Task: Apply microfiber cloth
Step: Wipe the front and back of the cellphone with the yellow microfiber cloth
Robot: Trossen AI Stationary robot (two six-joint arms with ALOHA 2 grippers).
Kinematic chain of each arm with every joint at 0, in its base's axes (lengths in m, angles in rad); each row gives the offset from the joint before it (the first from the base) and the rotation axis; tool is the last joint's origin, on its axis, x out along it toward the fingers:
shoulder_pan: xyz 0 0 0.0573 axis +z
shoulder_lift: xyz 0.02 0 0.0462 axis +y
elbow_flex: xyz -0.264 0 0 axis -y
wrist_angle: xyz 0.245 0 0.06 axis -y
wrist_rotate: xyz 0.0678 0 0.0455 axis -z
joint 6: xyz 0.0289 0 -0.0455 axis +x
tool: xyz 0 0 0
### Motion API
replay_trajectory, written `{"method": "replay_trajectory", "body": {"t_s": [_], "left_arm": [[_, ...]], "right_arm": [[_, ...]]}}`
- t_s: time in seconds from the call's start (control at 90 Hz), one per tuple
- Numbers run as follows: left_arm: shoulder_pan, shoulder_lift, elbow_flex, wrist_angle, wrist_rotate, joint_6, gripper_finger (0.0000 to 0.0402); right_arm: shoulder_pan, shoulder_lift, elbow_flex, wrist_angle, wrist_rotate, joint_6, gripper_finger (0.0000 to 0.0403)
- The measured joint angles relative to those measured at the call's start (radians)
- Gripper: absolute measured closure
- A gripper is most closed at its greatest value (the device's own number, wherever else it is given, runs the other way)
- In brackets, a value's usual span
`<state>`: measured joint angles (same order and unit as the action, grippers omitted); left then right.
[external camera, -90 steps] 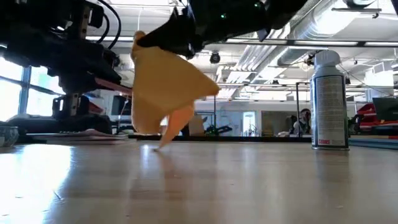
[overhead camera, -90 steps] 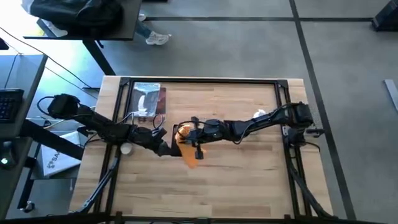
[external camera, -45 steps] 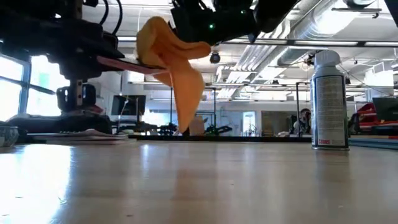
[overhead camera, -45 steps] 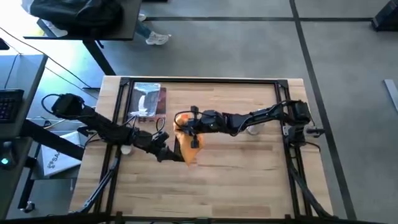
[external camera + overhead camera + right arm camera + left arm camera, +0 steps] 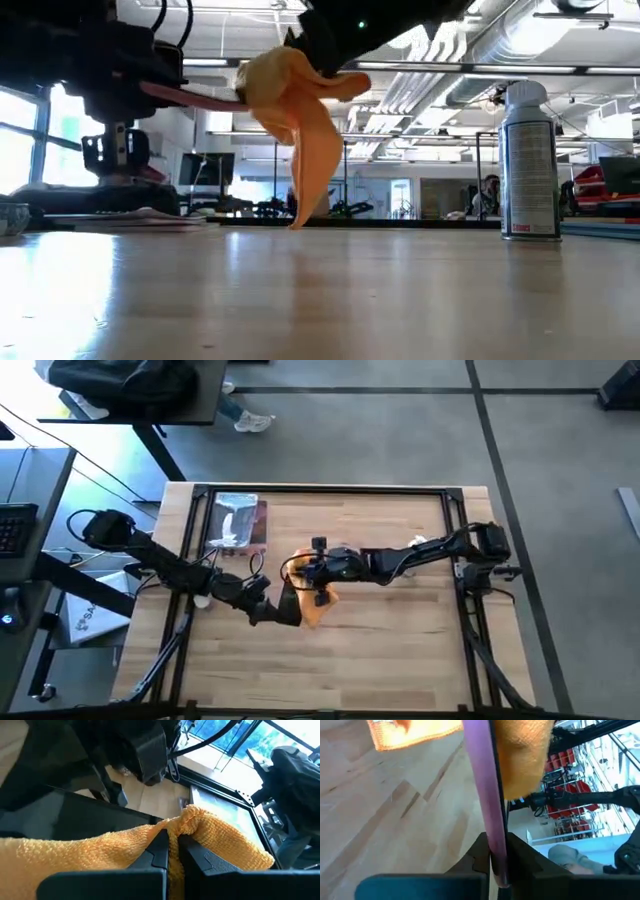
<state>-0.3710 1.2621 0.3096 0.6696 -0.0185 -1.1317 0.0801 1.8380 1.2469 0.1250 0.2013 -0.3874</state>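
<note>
The orange-yellow microfiber cloth [image 5: 312, 603] hangs bunched from my right gripper [image 5: 306, 574] near the table's middle. In the low view the cloth [image 5: 300, 120] drapes over the free end of a thin dark phone [image 5: 195, 97] with a pink edge, and its tip points down toward the table. My left gripper [image 5: 263, 603] comes from the left and is shut on the phone, which sticks out above the table. In the right wrist view the phone's dark face [image 5: 65, 815] lies just behind the cloth [image 5: 220, 840]. My left gripper pinches the phone between its two fingers, one on each flat face, at the end nearest the wrist [image 5: 494, 854]. The phone stands edge-on to the wrist camera and reaches out roughly level, clear of the table. My right gripper pinches a bunched fold of the cloth [image 5: 175, 827] between its two fingers, coming from the table's right side. The cloth rests against the phone and the remainder hangs slack below the fingers.
A silvery packet with a brown edge [image 5: 238, 525] lies at the far left of the table. A spray can [image 5: 528, 160] stands on the right side. A small white round object [image 5: 203, 600] sits under the left arm. A dark metal frame [image 5: 320, 490] borders the table.
My right gripper has swung the cloth toward the far edge and back, and toward the phone. The cloth, first a spread triangle with its tip on the table, is now bunched into a narrow hanging fold over the phone. My left gripper has raised the phone and shifted slightly toward the near edge.
</note>
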Motion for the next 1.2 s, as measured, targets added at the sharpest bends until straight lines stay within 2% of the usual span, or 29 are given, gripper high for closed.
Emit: {"method": "replay_trajectory", "body": {"t_s": [0.322,0.633,0.889,1.2], "left_arm": [[-0.016,-0.002,0.0,-0.002,-0.011,0.01,0.0389],[-0.027,-0.002,0.0,-0.014,-0.023,0.003,0.0389],[-0.026,-0.002,0.0,-0.021,-0.037,0.002,0.0389],[-0.026,-0.003,0.0,-0.035,-0.047,0.003,0.0389]], "right_arm": [[0.031,-0.028,0.0,-0.126,0.014,-0.006,0.0403],[0.084,-0.028,-0.001,-0.195,0.087,-0.041,0.0403],[0.105,-0.028,-0.001,-0.258,0.078,-0.041,0.0403],[0.095,-0.026,-0.005,-0.168,0.014,-0.044,0.0403]]}}
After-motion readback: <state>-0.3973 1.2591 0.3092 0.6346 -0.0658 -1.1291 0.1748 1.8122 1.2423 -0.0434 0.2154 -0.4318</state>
